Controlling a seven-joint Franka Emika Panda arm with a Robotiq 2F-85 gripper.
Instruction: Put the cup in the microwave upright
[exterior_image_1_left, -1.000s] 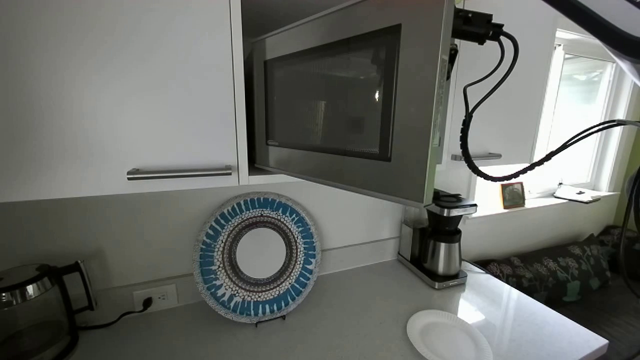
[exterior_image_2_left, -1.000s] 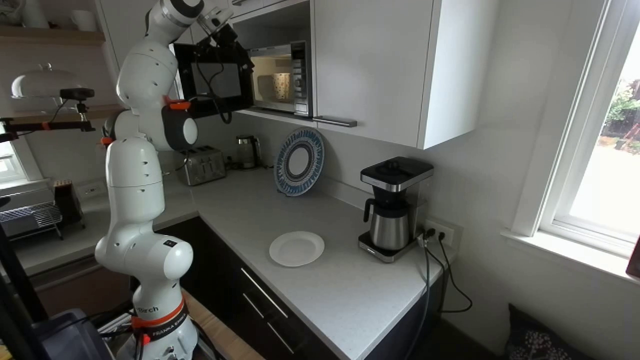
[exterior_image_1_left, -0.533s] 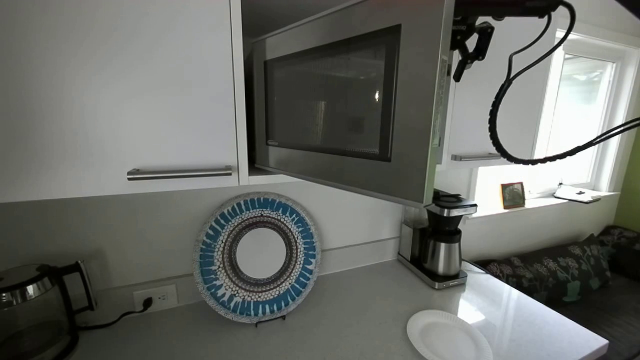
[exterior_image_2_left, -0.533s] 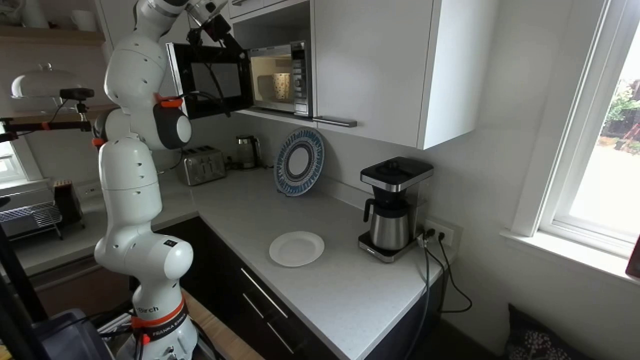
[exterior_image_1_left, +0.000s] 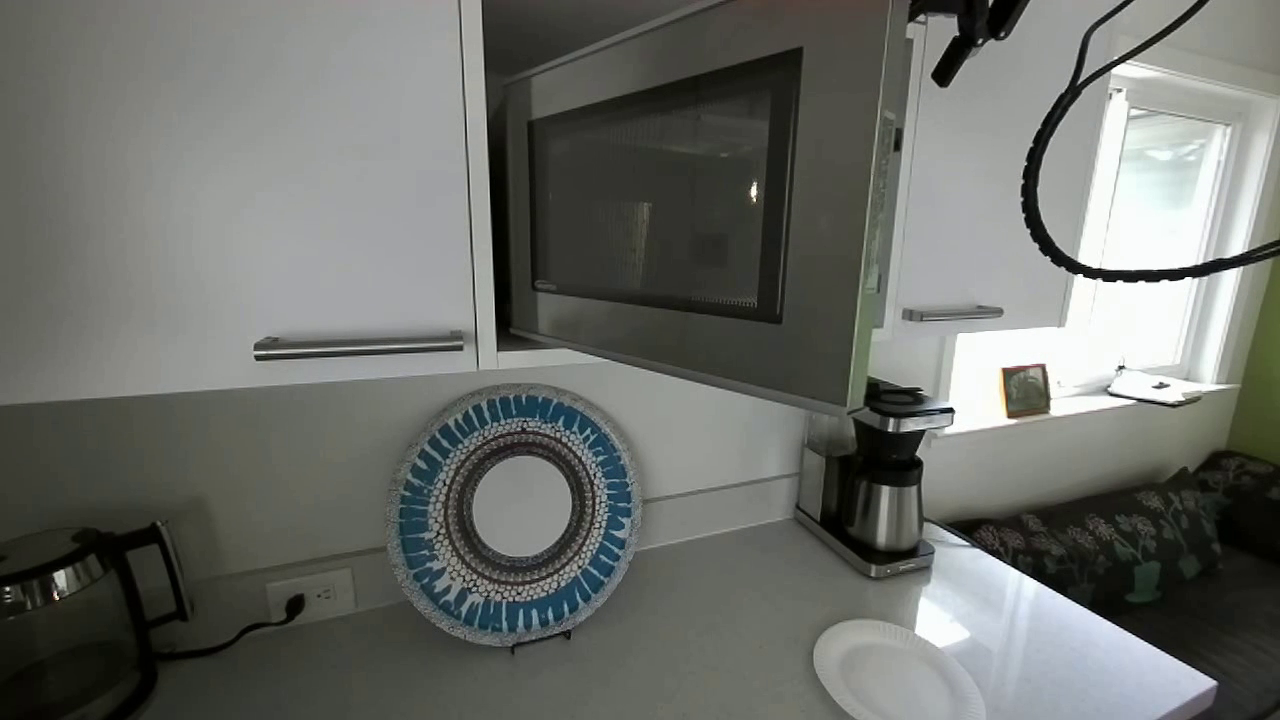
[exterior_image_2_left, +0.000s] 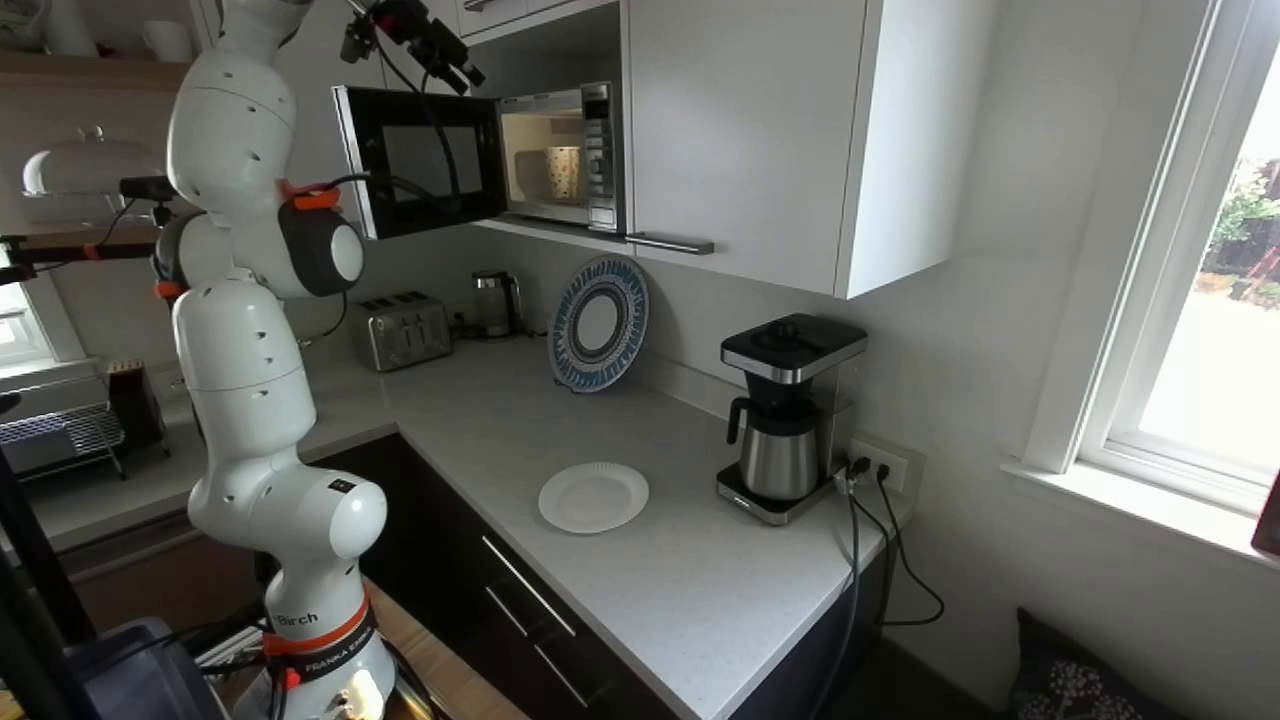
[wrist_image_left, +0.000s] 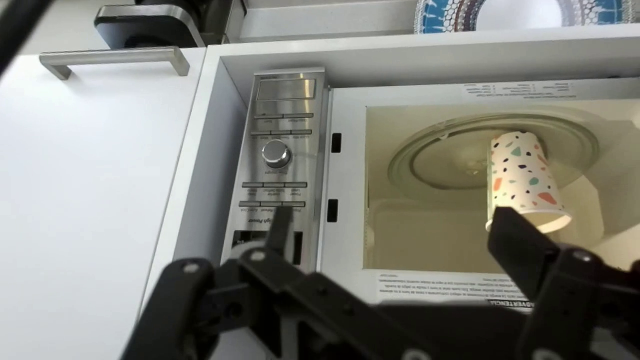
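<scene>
The cup (exterior_image_2_left: 563, 172), pale with coloured flecks, stands upright inside the lit microwave (exterior_image_2_left: 601, 160). In the wrist view, whose picture is upside down, the cup (wrist_image_left: 522, 172) rests on the glass turntable (wrist_image_left: 425, 175) with its open rim uppermost. The microwave door (exterior_image_2_left: 375, 165) is swung wide open; in an exterior view the outside of the door (exterior_image_1_left: 840, 250) hides the cup. My gripper (wrist_image_left: 392, 217) is open with nothing between its fingers. It hangs outside the microwave, above and in front of the opening. In an exterior view the gripper (exterior_image_2_left: 468, 80) shows near the door's top edge.
White cabinet doors (exterior_image_2_left: 740, 130) flank the microwave. Below, the counter holds a white plate (exterior_image_2_left: 594, 497), a coffee maker (exterior_image_2_left: 780, 430), a patterned round plate (exterior_image_2_left: 600, 325) on a stand, a toaster (exterior_image_2_left: 405, 330) and a glass kettle (exterior_image_2_left: 494, 303). A cable (exterior_image_1_left: 1035, 190) loops from the arm.
My gripper has drawn back from the microwave and risen, and the arm has leaned back with it. Cup and door have stayed put. The jaws have stayed apart.
</scene>
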